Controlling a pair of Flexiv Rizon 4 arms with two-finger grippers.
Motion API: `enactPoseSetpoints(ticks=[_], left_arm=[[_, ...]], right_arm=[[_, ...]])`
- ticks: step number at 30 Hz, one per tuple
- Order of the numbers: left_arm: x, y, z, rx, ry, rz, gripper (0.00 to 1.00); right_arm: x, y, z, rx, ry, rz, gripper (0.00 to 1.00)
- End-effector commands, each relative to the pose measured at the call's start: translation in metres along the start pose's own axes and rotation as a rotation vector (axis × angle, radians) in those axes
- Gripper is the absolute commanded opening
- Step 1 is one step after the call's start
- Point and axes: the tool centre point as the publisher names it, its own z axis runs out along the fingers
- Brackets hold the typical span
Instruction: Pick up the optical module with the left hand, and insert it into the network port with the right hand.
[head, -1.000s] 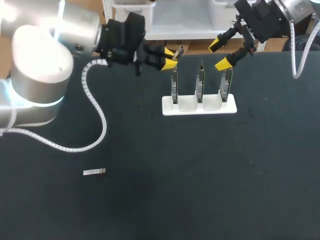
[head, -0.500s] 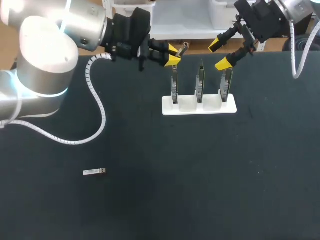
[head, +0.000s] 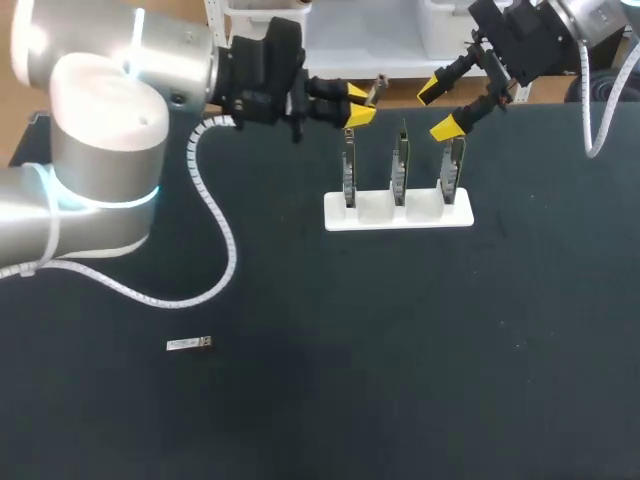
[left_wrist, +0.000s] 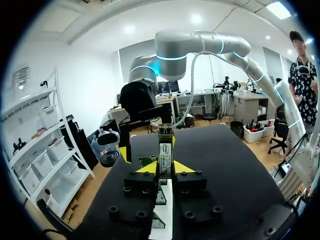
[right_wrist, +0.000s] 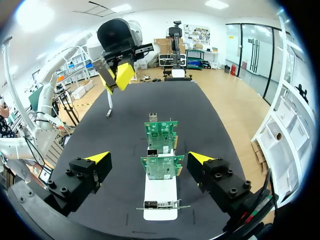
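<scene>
The left gripper (head: 352, 104) is clamped on the optical module (head: 373, 90), in the air near the top of the leftmost of three green boards (head: 348, 170). The boards stand upright in a white stand (head: 398, 213). In the left wrist view the module is a slim metal bar with a white label, gripped on two sides and projecting past the yellow tips. The right gripper (head: 440, 108) has its fingers wide apart and holds nothing, near the top of the rightmost board. A second module (head: 189, 344) lies flat on the dark table (head: 400, 350), well apart from the stand.
</scene>
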Motion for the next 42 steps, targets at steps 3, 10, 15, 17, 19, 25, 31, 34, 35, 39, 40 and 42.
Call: enactPoseSetpoints(ticks=[3,10,15,17,19,25,31,34,35,39,40,42], left_arm=[[-0.003,0.017,0.027,0.009,-0.025,-0.001,0.00],[0.007,0.020,0.040,0.035,-0.020,-0.037,0.00],[0.017,0.025,0.044,0.034,-0.021,-0.061,0.00],[0.019,0.028,0.045,0.039,-0.033,-0.079,0.00],[0.019,0.029,0.046,0.048,-0.054,-0.093,0.00],[0.013,0.028,0.053,0.078,-0.103,-0.108,0.00],[0.017,0.024,0.058,0.097,-0.098,-0.119,0.00],[0.017,0.023,0.059,0.100,-0.096,-0.122,0.00],[0.017,0.023,0.059,0.100,-0.097,-0.123,0.00],[0.018,0.024,0.062,0.103,-0.100,-0.127,0.00],[0.018,0.024,0.063,0.103,-0.101,-0.128,0.00],[0.018,0.025,0.065,0.105,-0.103,-0.132,0.00]], right_arm=[[0.000,0.001,0.000,0.002,-0.001,-0.001,1.00],[0.000,0.001,0.000,0.002,-0.001,-0.001,1.00],[0.000,0.001,0.000,0.002,-0.001,-0.001,1.00],[0.000,0.001,0.000,0.002,-0.001,-0.001,1.00],[0.000,0.001,0.000,0.002,-0.001,-0.001,1.00],[0.000,0.001,0.000,0.002,-0.001,-0.001,1.00],[0.000,0.001,0.000,0.002,-0.001,-0.001,1.00],[0.000,0.001,0.000,0.002,-0.001,-0.001,1.00],[0.000,0.001,0.000,0.002,-0.001,-0.001,1.00],[0.000,0.001,0.000,0.002,-0.001,-0.001,1.00],[0.000,0.001,0.000,0.002,-0.001,-0.001,1.00],[0.000,0.001,0.000,0.002,-0.001,-0.001,1.00]])
